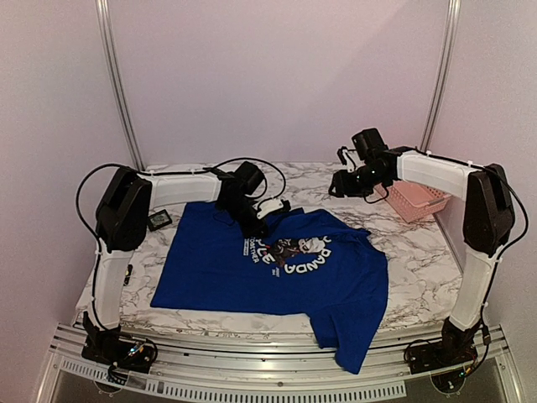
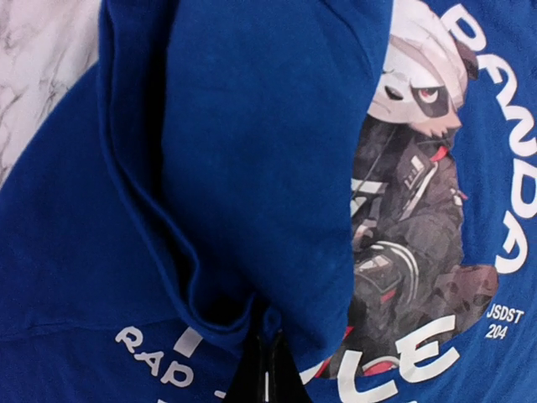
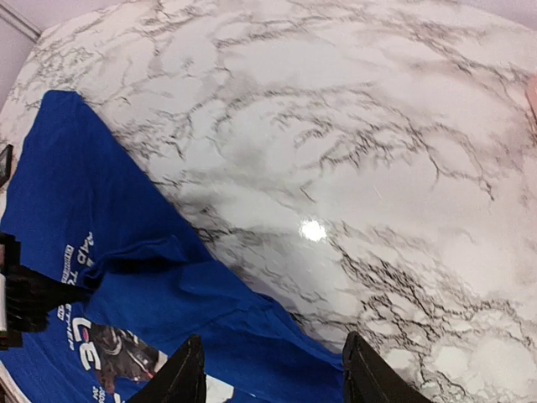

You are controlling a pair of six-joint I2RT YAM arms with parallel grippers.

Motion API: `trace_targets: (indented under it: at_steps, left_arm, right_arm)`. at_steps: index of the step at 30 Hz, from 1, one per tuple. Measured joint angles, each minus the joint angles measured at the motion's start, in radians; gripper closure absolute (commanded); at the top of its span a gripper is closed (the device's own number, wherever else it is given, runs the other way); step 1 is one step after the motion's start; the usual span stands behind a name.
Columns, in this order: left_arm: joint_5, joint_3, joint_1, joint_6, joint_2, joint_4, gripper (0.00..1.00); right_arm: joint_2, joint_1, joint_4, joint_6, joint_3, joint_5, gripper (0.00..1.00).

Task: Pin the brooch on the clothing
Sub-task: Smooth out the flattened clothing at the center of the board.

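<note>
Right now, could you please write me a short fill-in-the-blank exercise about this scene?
1. The left gripper is shut on a raised fold of the T-shirt, whose fabric is ___.
2. The right gripper hangs above the marble table, holding nothing, with its jaws ___.
3. The lattice basket on the table's right side is coloured ___.
Missing words: blue; open; pink.

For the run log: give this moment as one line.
left gripper: shut on T-shirt fold | right gripper: open, empty, above table | brooch: not in view
</note>
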Motion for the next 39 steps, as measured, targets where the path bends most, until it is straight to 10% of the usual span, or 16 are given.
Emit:
trace_targets:
  at_steps: [16,22,29,39]
  left_arm:
    - [0.0,-0.004,-0.016,0.0,-0.001,0.002,1.0]
    - [0.0,-0.004,-0.016,0.0,-0.001,0.001,1.0]
    - [-0.003,0.002,-0.016,0.002,-0.001,-0.003,1.0]
    - [-0.08,0.127,-0.009,0.0,0.005,0.0,1.0]
  right_arm:
    - [0.358,0.088,0.077,-0.177,0.289,-0.257,0.47]
    - [0.401,0.087,0.091,-0.203,0.306,-0.305,0.59]
    - [0.425,0.086,0.096,-0.228,0.333,-0.327,1.0]
    - [0.417,0.055,0.102,-0.218,0.335,-0.276,1.0]
